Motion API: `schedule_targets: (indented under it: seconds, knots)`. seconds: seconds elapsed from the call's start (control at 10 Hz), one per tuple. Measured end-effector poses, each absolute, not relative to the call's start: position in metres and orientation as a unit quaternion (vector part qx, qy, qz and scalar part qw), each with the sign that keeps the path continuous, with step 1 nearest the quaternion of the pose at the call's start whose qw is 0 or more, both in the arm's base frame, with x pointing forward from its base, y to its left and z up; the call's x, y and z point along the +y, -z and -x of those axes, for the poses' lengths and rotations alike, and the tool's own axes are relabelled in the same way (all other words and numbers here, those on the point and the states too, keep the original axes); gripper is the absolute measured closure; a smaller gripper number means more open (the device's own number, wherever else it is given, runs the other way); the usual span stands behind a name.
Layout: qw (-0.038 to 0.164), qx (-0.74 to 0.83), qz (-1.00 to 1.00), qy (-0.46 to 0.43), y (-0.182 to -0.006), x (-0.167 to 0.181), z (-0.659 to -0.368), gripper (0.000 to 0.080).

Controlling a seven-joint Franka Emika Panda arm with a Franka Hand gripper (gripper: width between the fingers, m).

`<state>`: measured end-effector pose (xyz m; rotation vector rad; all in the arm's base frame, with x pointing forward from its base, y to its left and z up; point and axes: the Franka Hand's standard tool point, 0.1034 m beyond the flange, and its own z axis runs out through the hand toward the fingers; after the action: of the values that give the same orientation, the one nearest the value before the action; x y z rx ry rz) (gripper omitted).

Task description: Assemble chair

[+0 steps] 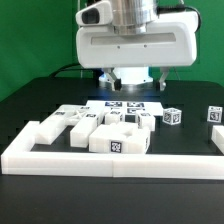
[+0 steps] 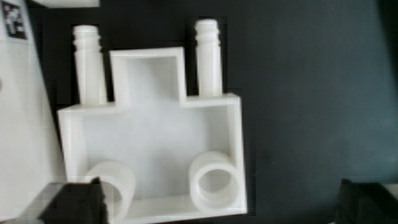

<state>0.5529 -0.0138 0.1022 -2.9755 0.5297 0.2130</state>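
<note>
Closest in the exterior view is the long white border rail [image 1: 110, 162], lying on the black worktop [image 1: 25, 105]. Just behind it are the chair parts [image 1: 100, 125], all loose and packed in a bunch, some of them touching. A block with a tag [image 1: 118, 143] sits at the front of the bunch. A small tagged cube [image 1: 173, 117] sits apart on the exterior view's right, and a second cube [image 1: 215, 114] sits further that way. Behind the bunch lies the marker board [image 1: 122, 103]. The hand [image 1: 130, 78] hangs above the parts with its fingers wide apart and nothing in them. The wrist view shows a pegged part [image 2: 151, 135] right under the hand, with two thin pegs [image 2: 208, 55] and two round holes [image 2: 217, 183]. I think the crowding is the danger. If the hand goes down a bit off line, a finger may bump a neighbour and shove the bunch. It might also land on a peg, so the part tips or slips out.
</note>
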Motion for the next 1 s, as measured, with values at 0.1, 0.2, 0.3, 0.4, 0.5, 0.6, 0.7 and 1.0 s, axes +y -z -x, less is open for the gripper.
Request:
schedule_targets:
  seconds: [0.1, 0.2, 0.3, 0.4, 0.5, 0.6, 0.7, 1.0]
  knots:
    - [0.056, 0.182, 0.979, -0.067, -0.097, -0.013, -0.557, 0.0150]
    - [0.056, 0.208, 0.974, -0.069, -0.097, -0.011, -0.557, 0.0150]
    - [0.056, 0.207, 0.974, -0.069, -0.097, -0.011, -0.557, 0.0150]
    - [0.056, 0.203, 0.975, -0.070, -0.096, -0.011, -0.557, 0.0150]
    - [0.048, 0.194, 0.978, -0.069, -0.092, -0.010, -0.554, 0.0150]
    - [0.036, 0.180, 0.981, -0.057, -0.081, -0.012, -0.557, 0.0150]
    - [0.020, 0.158, 0.986, -0.051, -0.070, -0.014, -0.562, 0.0150]
    - [0.017, 0.136, 0.990, -0.044, -0.052, -0.015, -0.575, 0.0150]
